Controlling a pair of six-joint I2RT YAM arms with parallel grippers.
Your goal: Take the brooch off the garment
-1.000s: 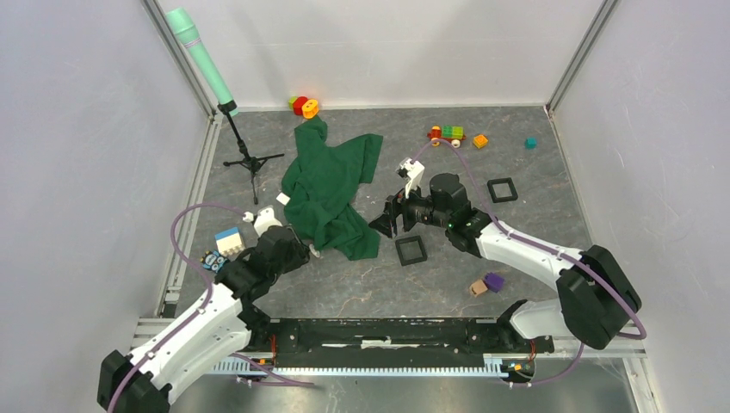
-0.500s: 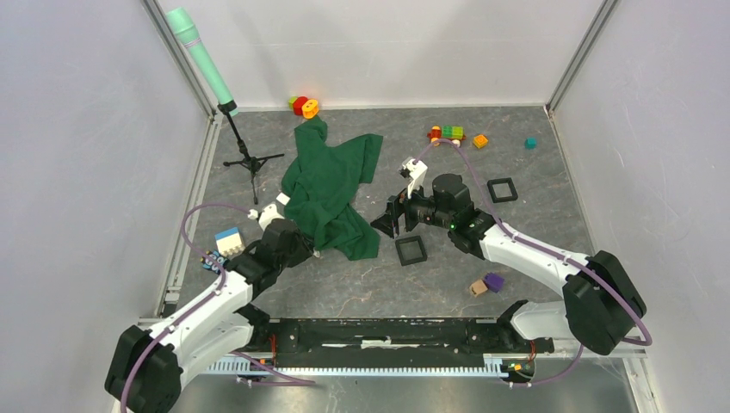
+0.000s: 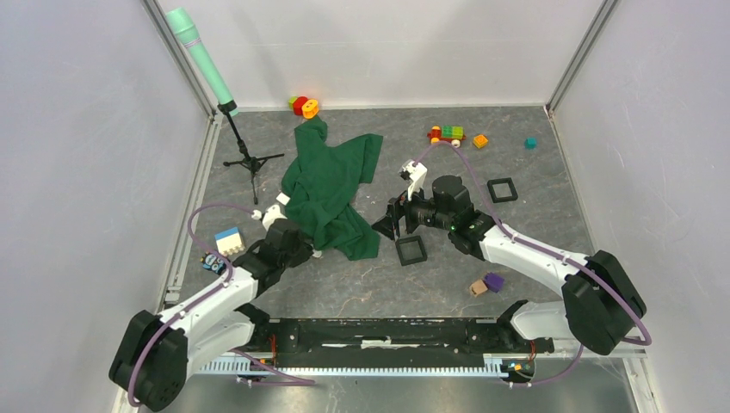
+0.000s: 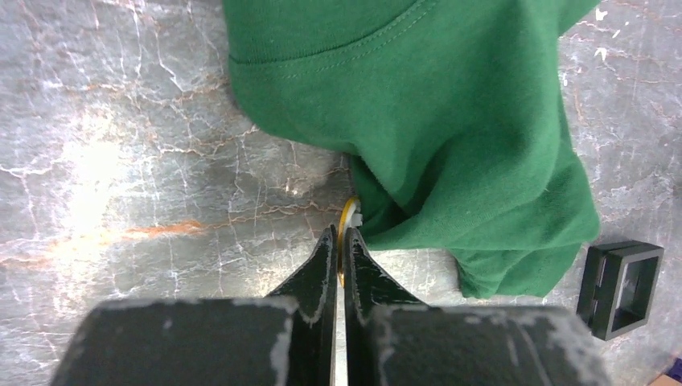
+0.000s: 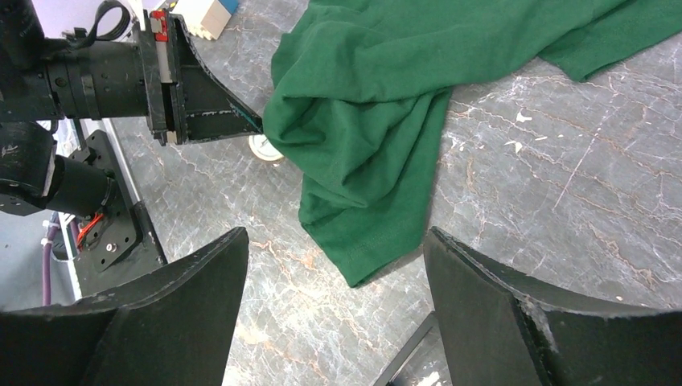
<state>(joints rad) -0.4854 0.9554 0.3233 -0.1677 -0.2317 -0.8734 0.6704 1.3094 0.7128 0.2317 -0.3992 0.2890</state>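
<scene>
top view, garment: the green garment (image 3: 331, 185) lies crumpled mid-table, and you're working at its near hem.
top view, brooch: the brooch (image 3: 317, 253) is a tiny white speck at the near-left hem, right at the tip of the left gripper (image 3: 307, 249).
top view, right gripper: the right gripper (image 3: 386, 225) hangs just beside the cloth's right edge and touches nothing. A black square frame (image 3: 411, 249) lies near it.
left wrist, grip: the jaws are pinched almost together on the brooch (image 4: 349, 215), which sits edge-on between the fingertips (image 4: 326, 251). The bite looks shallow, at the tips only.
left wrist, cloth: a fold of the garment (image 4: 450, 104) touches the brooch's far side. The fastening is hidden, so you can't tell how it is attached.
right wrist, jaws: spread wide and empty, with the hem (image 5: 362, 233) lying on the table between and beyond them.
right wrist, brooch: the pale disc (image 5: 264, 148) sits low at the table, against the fold.
pull: draw back slowly, away from the fold and low along the table. A fast tug would likely slip a rim grip.
hold-down: if the cloth trails along, set the right gripper onto the hem near the brooch to pin it.
watch: if the rim slides between the tips, stop and re-grip deeper.
</scene>
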